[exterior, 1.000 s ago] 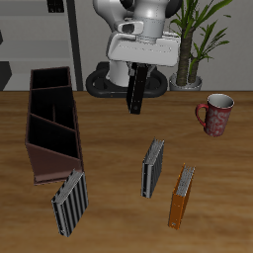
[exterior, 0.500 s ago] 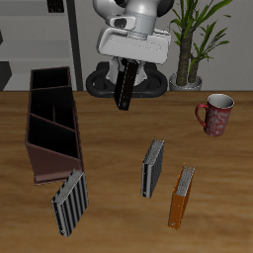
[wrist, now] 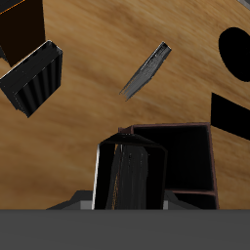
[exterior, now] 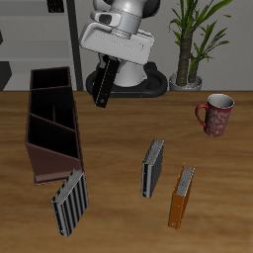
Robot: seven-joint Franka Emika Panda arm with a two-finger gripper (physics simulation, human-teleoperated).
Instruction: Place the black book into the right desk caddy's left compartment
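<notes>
My gripper [exterior: 108,65] is shut on the top of the black book [exterior: 104,88], which hangs tilted in the air above the table's back part. The book is beside the far end of the right desk caddy [exterior: 40,150], a long reddish-brown box with three sections, and is apart from it. In the wrist view the black book [wrist: 132,176] fills the near field, with the caddy [wrist: 190,132] below and beside it. The fingertips show on both sides of the book.
Two grey-and-black striped books stand on the table, one near the caddy's front end [exterior: 70,201] and one mid-table [exterior: 152,167]. An orange-brown book [exterior: 181,197] stands beside it. A mug [exterior: 216,113] and a potted plant [exterior: 188,49] are farther back.
The gripper has carried the black book sideways toward the caddy and slightly up. The book now tilts more. Nothing else moved.
</notes>
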